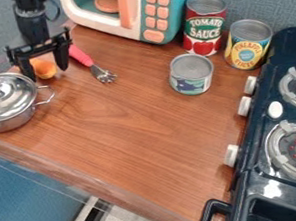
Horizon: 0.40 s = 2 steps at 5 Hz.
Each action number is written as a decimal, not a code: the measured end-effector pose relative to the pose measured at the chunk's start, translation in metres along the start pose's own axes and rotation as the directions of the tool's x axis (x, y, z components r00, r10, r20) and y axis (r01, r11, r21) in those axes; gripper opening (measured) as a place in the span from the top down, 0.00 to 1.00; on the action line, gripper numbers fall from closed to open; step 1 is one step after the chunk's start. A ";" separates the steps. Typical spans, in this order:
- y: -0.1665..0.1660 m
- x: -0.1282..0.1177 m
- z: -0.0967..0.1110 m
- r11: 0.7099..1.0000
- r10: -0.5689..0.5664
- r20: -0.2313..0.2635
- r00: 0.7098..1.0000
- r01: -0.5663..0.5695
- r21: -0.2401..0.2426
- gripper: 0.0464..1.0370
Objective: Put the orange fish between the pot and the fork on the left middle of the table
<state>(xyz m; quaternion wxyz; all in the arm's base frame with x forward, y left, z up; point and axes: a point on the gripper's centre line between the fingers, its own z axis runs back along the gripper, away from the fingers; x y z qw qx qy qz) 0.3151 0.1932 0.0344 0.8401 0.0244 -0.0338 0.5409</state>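
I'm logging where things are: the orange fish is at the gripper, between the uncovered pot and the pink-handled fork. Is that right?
Not quite: the pot is covered, with its silver lid on, as the camera view shows. The rest holds: the orange fish is at the gripper, between the pot and the pink-handled fork.

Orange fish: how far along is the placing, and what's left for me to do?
Looks done: the fish is at the left, between the pot and the fork. In hand: nothing seems clamped; the gripper looks open, its fingers on either side of the fish. Left: probably just raising the gripper clear of it.
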 end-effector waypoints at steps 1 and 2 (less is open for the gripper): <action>-0.008 0.006 0.012 1.000 -0.023 -0.002 1.000 0.022 -0.022 0.03; -0.006 0.004 0.012 1.000 -0.019 -0.012 1.000 0.019 -0.016 0.04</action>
